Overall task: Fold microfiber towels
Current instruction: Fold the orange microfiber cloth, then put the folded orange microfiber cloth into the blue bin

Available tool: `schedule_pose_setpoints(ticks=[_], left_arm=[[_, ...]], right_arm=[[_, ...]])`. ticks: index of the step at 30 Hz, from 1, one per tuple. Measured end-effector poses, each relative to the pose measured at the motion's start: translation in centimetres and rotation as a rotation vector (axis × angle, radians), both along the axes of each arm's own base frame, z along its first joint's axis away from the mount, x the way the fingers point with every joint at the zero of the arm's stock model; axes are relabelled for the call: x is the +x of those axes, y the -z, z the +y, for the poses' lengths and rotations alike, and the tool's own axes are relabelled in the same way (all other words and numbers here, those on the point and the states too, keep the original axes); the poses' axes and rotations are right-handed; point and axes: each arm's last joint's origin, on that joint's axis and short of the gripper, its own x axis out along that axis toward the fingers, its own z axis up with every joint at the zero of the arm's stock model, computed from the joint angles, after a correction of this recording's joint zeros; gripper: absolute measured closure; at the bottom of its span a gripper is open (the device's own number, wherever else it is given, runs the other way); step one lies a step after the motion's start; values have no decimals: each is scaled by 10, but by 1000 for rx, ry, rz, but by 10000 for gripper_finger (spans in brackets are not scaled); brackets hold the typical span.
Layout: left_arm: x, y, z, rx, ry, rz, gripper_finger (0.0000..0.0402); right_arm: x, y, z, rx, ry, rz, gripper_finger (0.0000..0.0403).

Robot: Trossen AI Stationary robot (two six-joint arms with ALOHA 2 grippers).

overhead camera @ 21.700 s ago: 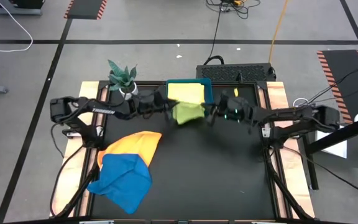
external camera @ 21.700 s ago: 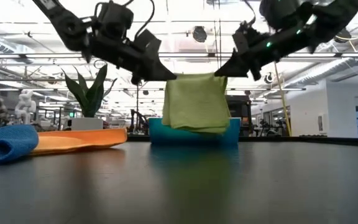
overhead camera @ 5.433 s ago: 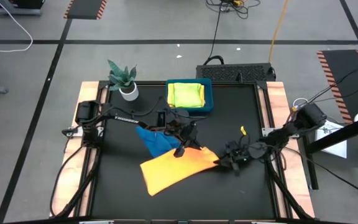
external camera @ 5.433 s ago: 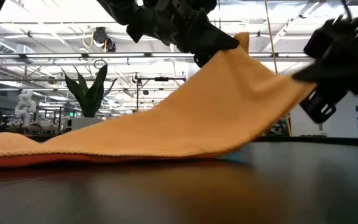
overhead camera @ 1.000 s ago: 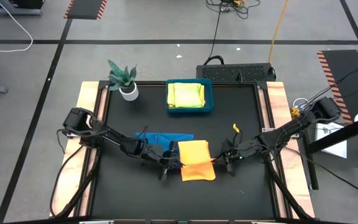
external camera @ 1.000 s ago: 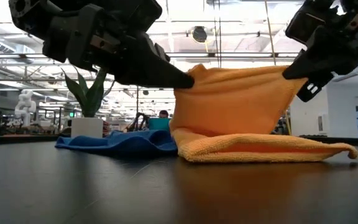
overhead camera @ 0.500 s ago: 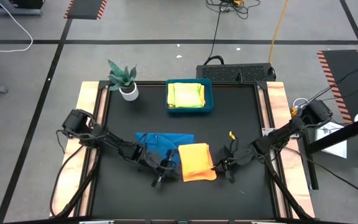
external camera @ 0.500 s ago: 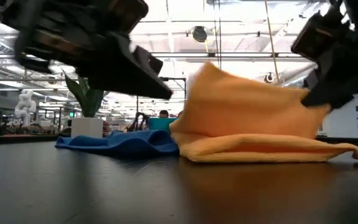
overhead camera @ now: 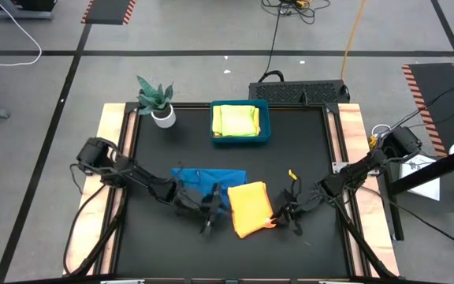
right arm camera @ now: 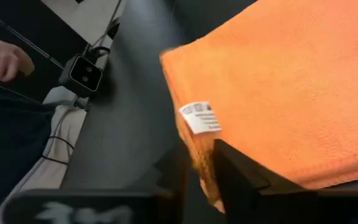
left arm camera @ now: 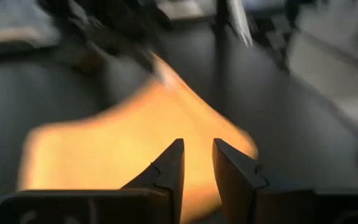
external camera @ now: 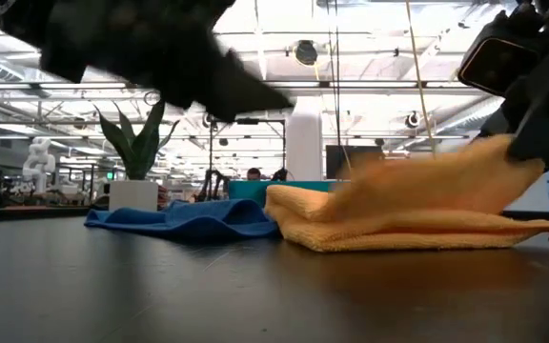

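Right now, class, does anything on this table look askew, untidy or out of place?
Yes. The folded orange towel lies skewed to the table's edges, between the left gripper and the right gripper. Behind it the blue towel lies rumpled and unfolded. By contrast, the yellow towel sits neatly in the teal tray.

On my table's [overhead camera: 306, 150] far edge I see a potted plant [overhead camera: 156, 99] at the left corner and a teal tray [overhead camera: 264, 118] near the middle. A black box [overhead camera: 298, 91] with a cable sits on the floor just beyond.
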Motion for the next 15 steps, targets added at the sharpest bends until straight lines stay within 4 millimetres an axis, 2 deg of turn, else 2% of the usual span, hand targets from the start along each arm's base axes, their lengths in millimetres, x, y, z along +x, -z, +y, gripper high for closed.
schedule_pose_setpoints(ticks=[3, 8, 11, 15], left_arm=[[1, -23, 10, -69, -71, -84, 300], [0, -32, 19, -127, -98, -77, 284], [0, -32, 20, -158, -107, -69, 282], [0, -29, 20, -128, -112, -43, 282]], right_arm=[[0, 0, 0, 2, 1, 0, 292], [1, -2, 0, -7, -5, -27, 222], [4, -7, 1, -37, -10, -113, 201], [7, -14, 1, -78, -15, -214, 196]])
